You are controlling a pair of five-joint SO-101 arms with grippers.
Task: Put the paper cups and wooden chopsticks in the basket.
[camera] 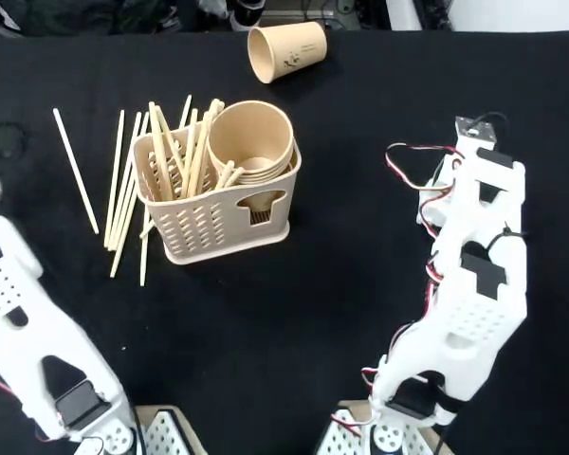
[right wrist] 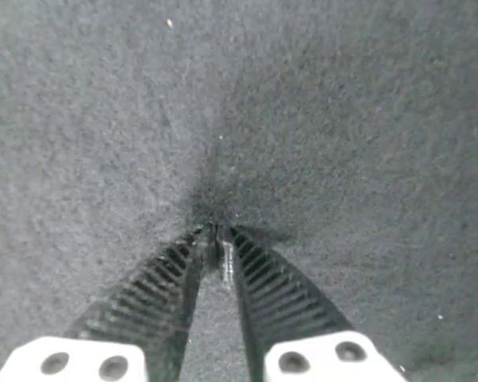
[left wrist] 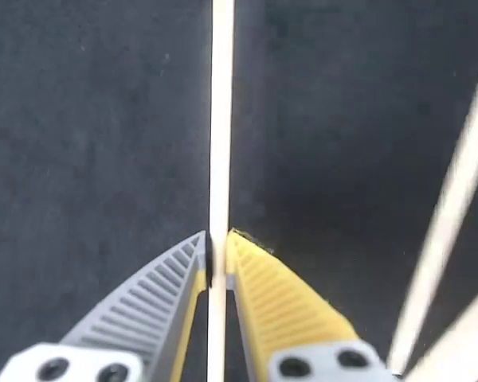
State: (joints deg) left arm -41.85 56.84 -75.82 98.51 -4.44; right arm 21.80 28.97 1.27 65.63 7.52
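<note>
A beige perforated basket (camera: 223,223) stands left of the table's middle, with stacked paper cups (camera: 251,137) and several wooden chopsticks (camera: 175,152) in it. One more paper cup (camera: 286,50) lies on its side at the back edge. Loose chopsticks (camera: 123,194) lie on the black cloth left of the basket, and a single one (camera: 76,171) lies farther left. In the left wrist view my left gripper (left wrist: 217,243) is shut on a chopstick (left wrist: 221,119) that runs straight between its fingers. My right gripper (right wrist: 217,239) is shut on nothing, its tips just over bare cloth.
The left arm (camera: 24,332) fills the front left corner. The folded right arm (camera: 474,256) stands along the right side. Black cloth (camera: 360,114) covers the table, with open room between the basket and the right arm.
</note>
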